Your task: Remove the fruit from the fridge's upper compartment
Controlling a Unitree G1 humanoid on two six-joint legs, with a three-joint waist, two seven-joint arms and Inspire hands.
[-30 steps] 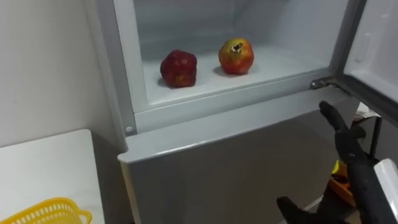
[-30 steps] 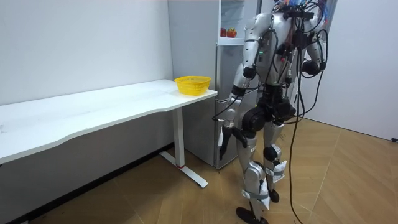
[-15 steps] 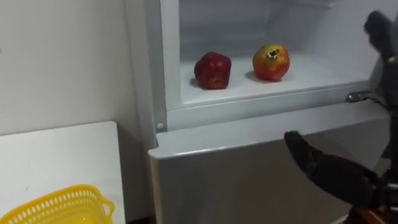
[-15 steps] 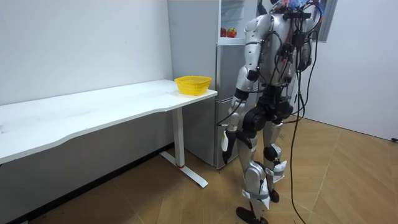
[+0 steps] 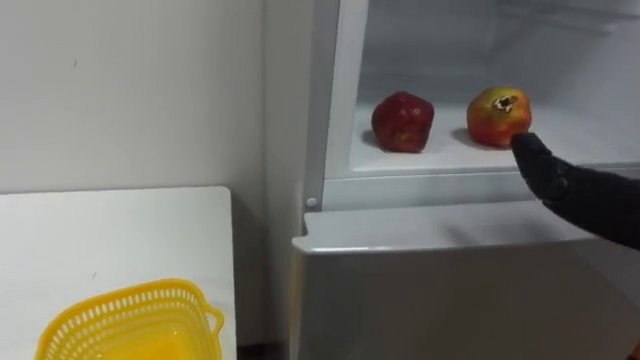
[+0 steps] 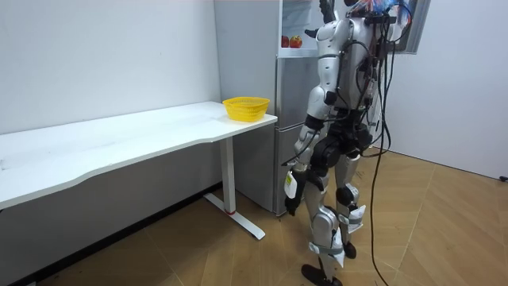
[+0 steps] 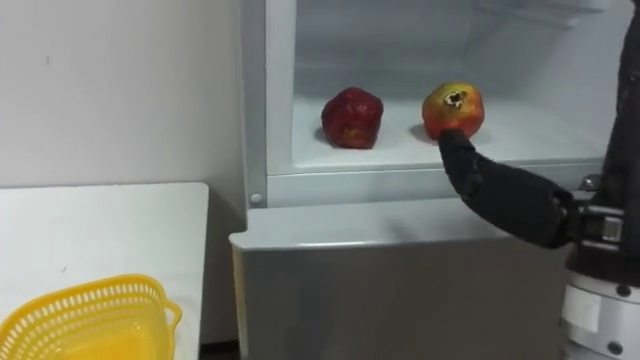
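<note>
The right hand [image 7: 495, 190] comes in from the right, raised to the level of the upper fridge compartment [image 7: 540, 140], its dark fingers stretched out straight and grasping nothing; the fingertips lie at the lower front of the yellow-red pomegranate [image 7: 453, 108], just at the shelf's front edge, and whether they touch the fruit cannot be told; that pomegranate sits on the white shelf with its crown turned towards the camera; a dark red pomegranate [image 7: 351, 117] lies on the same shelf to the left of it, a short gap between the two, and well clear of the hand; the compartment stands open, and below it the fridge's grey lower door [image 7: 400, 290] is closed; to the left of the fridge a white table [image 7: 100, 230] stands against the wall, and a yellow plastic basket [image 7: 85, 320] with a slotted rim sits on its near end; in the room view the robot stands upright on the wooden floor close before the fridge, at the table's end, its left hand [image 6: 291, 187] hanging low beside its thigh.
</note>
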